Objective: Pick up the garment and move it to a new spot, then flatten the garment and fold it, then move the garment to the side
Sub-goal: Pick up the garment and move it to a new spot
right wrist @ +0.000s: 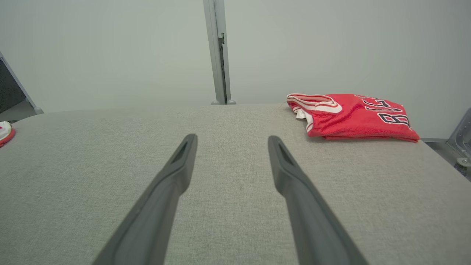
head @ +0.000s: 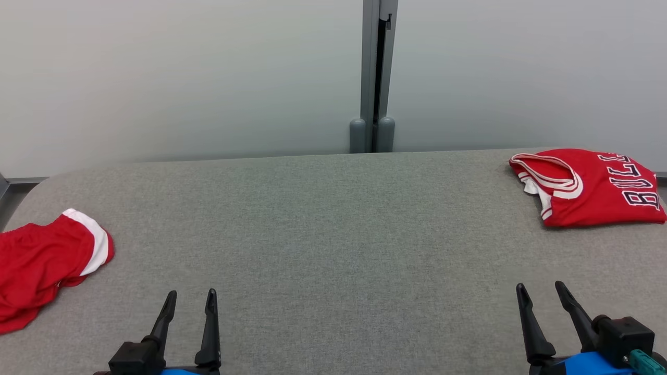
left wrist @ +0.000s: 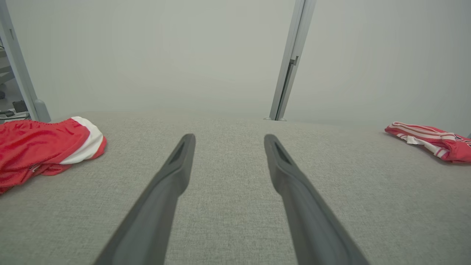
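A crumpled red garment [head: 41, 260] with a white band lies at the left edge of the grey padded table [head: 333, 234]; it also appears in the left wrist view [left wrist: 40, 147]. My left gripper [head: 191, 293] hovers open near the front edge, right of that garment and apart from it, its fingers [left wrist: 228, 137] empty. At the front right my right gripper [head: 539, 285] is open and empty too [right wrist: 232, 137]. A folded red jersey [head: 589, 187] with dark lettering rests at the far right, beyond the right gripper [right wrist: 349, 116].
A pale wall with a grey vertical post [head: 378, 78] stands right behind the table. The table's rounded corners fall away at far left and far right. Broad bare grey cloth stretches between the two red garments.
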Controlling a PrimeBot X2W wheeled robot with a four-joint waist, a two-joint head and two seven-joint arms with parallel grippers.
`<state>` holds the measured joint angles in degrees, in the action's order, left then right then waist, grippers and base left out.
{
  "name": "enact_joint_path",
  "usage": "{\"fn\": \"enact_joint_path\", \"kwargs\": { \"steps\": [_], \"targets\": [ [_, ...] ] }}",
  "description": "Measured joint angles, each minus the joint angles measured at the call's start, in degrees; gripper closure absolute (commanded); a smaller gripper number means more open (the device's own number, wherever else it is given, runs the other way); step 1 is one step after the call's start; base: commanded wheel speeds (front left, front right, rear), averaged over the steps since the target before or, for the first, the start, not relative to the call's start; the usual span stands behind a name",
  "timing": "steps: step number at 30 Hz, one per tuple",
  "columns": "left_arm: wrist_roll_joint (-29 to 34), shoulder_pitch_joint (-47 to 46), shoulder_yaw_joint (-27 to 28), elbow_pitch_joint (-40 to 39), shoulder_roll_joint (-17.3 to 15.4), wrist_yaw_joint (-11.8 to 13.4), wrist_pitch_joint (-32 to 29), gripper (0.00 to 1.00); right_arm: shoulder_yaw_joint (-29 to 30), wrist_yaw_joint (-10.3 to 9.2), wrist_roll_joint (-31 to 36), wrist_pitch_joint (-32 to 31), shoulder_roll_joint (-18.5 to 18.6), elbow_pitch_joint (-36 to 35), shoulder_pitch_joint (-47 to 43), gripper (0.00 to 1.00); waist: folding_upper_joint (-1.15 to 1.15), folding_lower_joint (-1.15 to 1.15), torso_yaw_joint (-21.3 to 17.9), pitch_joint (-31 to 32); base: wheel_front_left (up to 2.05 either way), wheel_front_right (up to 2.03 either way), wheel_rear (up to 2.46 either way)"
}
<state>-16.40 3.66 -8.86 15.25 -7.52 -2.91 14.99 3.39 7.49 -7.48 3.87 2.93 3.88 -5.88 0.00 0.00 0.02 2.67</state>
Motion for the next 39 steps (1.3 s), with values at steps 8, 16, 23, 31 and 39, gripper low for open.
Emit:
{"fn": "enact_joint_path", "kwargs": {
  "steps": [8, 16, 23, 31, 39],
  "targets": [
    [0.86, -1.23, -0.51, -0.51, -0.20, -0.11, 0.00, 0.00, -0.45, 0.00, -0.56, 0.49, -0.01, 0.55, 0.00, 0.00, 0.00, 0.00, 4.19, 0.36, 0.00, 0.00, 0.00],
    [1.07, -1.66, -0.74, -2.13, -1.27, 0.12, -0.20, 0.00, -0.58, 0.00, -1.27, 1.03, -0.03, 1.33, -0.25, 0.00, 0.00, 0.00, 13.59, 0.91, 0.00, 0.00, 0.00],
    [0.68, -1.57, -0.68, -2.71, -1.57, 0.37, -0.26, 0.00, -1.52, 0.00, -1.82, 1.09, -0.04, 2.08, -0.24, 0.00, 0.00, 0.00, 21.40, 1.06, 0.00, 0.00, 0.00],
    [0.04, -1.07, -0.26, -2.98, -2.05, 0.87, -0.30, 0.00, -3.50, 0.00, -2.29, 0.99, -0.05, 2.56, -0.05, 0.00, -0.01, -0.01, 28.07, 0.28, 0.00, 0.00, 0.00],
    [-0.55, 0.41, 1.30, -4.75, -2.20, 2.20, -0.19, 0.00, -5.39, 0.00, -2.10, 0.31, -0.05, 3.14, 2.05, 0.00, 0.00, 0.00, 29.41, -1.39, 0.00, 0.00, 0.00]
  ]
}}
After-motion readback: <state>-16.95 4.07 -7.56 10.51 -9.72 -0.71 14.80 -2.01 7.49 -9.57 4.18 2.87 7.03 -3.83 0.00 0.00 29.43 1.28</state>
